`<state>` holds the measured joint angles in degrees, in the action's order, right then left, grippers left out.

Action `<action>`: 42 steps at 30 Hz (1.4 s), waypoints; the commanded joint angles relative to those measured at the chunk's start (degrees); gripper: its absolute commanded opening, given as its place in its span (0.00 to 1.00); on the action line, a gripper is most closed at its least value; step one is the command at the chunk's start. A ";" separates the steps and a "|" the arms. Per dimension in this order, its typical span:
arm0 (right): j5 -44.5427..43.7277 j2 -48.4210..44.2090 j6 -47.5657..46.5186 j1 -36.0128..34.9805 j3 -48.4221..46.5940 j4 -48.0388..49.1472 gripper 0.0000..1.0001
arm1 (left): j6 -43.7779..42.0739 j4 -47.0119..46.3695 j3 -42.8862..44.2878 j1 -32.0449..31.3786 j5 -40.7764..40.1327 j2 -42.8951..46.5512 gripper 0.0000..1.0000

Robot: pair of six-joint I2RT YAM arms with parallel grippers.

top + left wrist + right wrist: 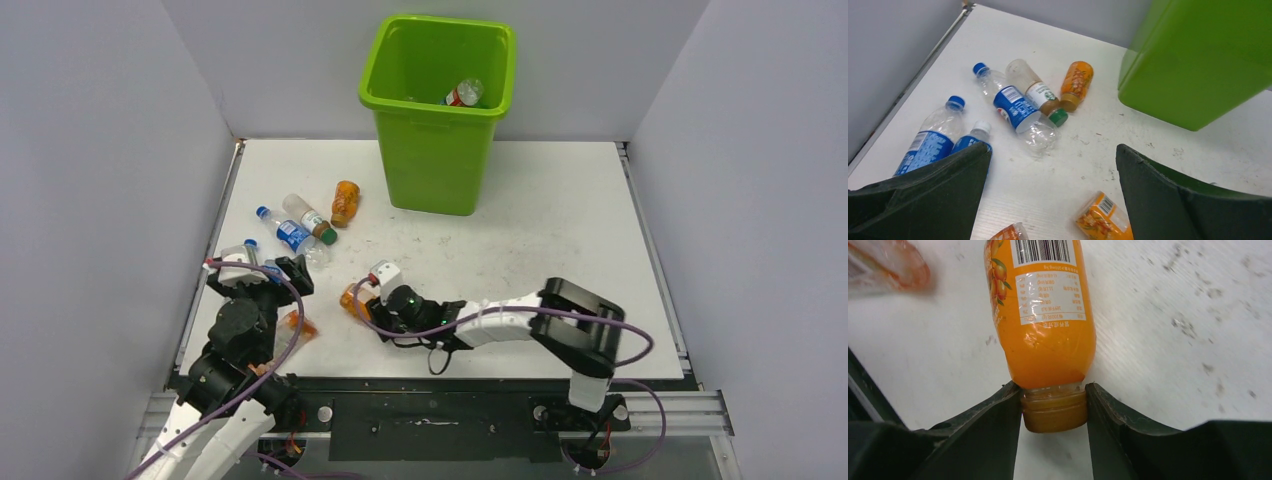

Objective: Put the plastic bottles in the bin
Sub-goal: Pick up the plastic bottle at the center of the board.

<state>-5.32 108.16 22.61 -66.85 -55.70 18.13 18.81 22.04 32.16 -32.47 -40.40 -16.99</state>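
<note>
Arm stretched low and leftward, right gripper (1053, 392) pinches orange bottle (1045, 330) by cap; left gripper (1053, 162) gapes wide.

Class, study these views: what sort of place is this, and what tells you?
Probably a robot test cell: a white table boxed in by grey walls, two robot arms bolted at its edge, plastic bottles scattered near a green bin.
</note>
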 commanded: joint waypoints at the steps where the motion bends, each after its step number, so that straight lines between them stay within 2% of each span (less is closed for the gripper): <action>1: -2.58 -16.10 -3.12 0.32 6.54 -11.10 0.05 | -4.48 -8.15 0.40 0.26 12.56 -0.61 0.96; 4: -1.72 -25.83 -5.85 0.24 8.09 -23.46 0.05 | -8.16 -11.99 0.48 0.06 32.64 -4.35 0.97; 7: -1.71 -33.53 -7.82 0.23 6.23 -36.50 0.05 | -12.27 -7.50 5.74 -0.37 47.82 -12.55 0.99; 10: -0.61 -40.04 -8.77 0.23 3.85 -46.59 0.05 | -19.04 -1.49 10.01 -7.72 53.98 -18.54 1.00; 13: 0.56 -43.28 -8.68 0.23 0.92 -54.44 0.05 | -26.40 2.25 11.89 -16.84 53.30 -20.88 1.00; 16: 1.85 -45.30 -8.21 0.14 -1.42 -59.31 0.05 | -32.98 2.04 11.50 -22.51 49.57 -20.67 0.98; 22: 4.86 -46.37 -8.24 0.11 -3.62 -62.87 0.05 | -47.00 2.34 11.60 -25.39 49.84 -21.97 0.96; 26: 9.06 -47.01 -7.73 0.10 -3.74 -62.26 0.05 | -52.73 -0.15 12.58 -27.66 47.31 -24.58 0.96; 33: 14.94 -49.01 -7.50 0.11 -3.85 -59.00 0.05 | -57.60 -0.94 12.82 -33.43 43.23 -30.24 0.96; 42: 14.72 -48.15 -7.99 0.09 -5.32 -58.70 0.05 | -56.49 -1.32 12.64 -36.97 42.01 -32.91 0.98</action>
<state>8.14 60.42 14.96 -66.74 -57.60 -43.57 -37.36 23.09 42.19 -68.64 2.76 -48.99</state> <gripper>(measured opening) 0.447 0.973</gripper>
